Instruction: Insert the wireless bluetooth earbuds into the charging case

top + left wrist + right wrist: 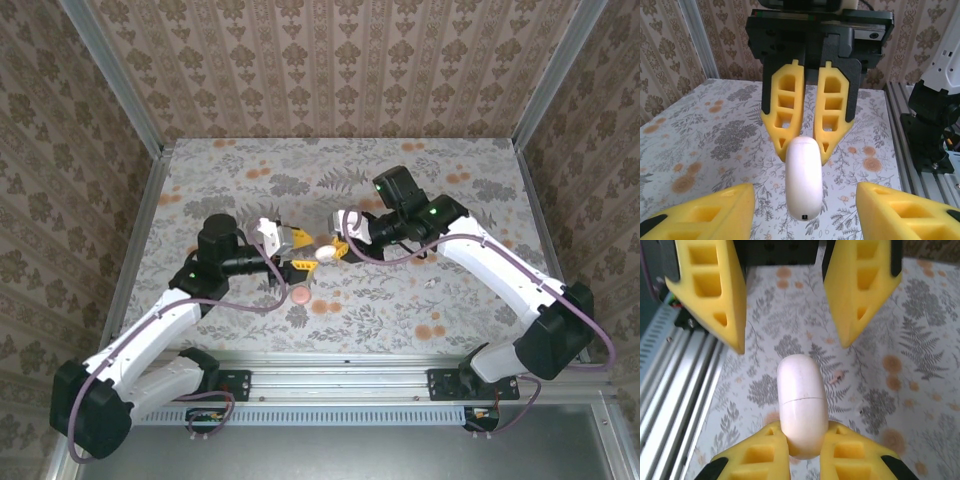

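Observation:
The charging case [801,400] is a closed white capsule with a fine seam across it, and a tiny dark port shows on the case's end [803,216]. My right gripper [805,429] is shut on one end of it and holds it above the table. My left gripper [805,186] is open, one yellow finger on either side of the case's [325,254] free end, not touching it. The two grippers meet tip to tip at the table's middle, left gripper [300,247] facing right gripper [341,250]. One tiny white earbud [430,284] lies on the cloth under the right arm.
A small salmon-pink disc [302,294] lies on the floral cloth just in front of the left gripper. A tiny pale piece [839,376] lies on the cloth below the case. An aluminium rail [350,363] runs along the near edge, and wallpapered walls close in the other three sides.

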